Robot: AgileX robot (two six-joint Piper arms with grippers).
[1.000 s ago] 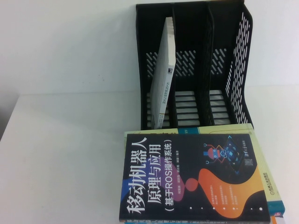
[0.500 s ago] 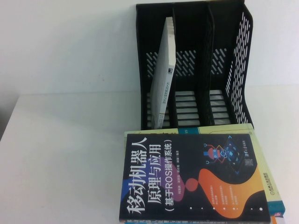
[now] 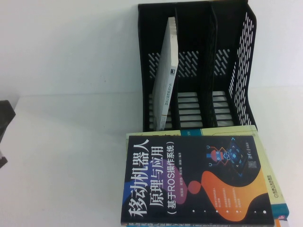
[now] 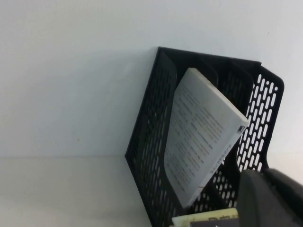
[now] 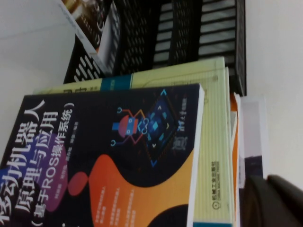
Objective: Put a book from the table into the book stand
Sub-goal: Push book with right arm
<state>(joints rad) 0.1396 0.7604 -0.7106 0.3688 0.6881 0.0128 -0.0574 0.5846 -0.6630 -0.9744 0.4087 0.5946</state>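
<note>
The book (image 3: 199, 182), with a dark cover, white Chinese title and orange-pink swirls, lies flat on top of a stack at the front right of the white table (image 3: 66, 161). It also shows in the right wrist view (image 5: 104, 161). The black book stand (image 3: 241, 71) stands upright behind the stack and also shows in the left wrist view (image 4: 147, 142). My left gripper (image 3: 4, 125) shows as a dark shape at the table's far left edge, far from the book. My right gripper (image 5: 274, 203) shows only in its wrist view, beside the stack's right edge.
A white-grey thin book (image 3: 166, 75) leans in the stand's left slot; the middle and right slots hold nothing. A pale yellow-and-teal hardcover (image 3: 272, 182) lies under the dark book, with more books below it. The stack almost touches the stand's front.
A dark part of my left arm has come into the high view at the table's left edge. The books and the stand have not moved.
</note>
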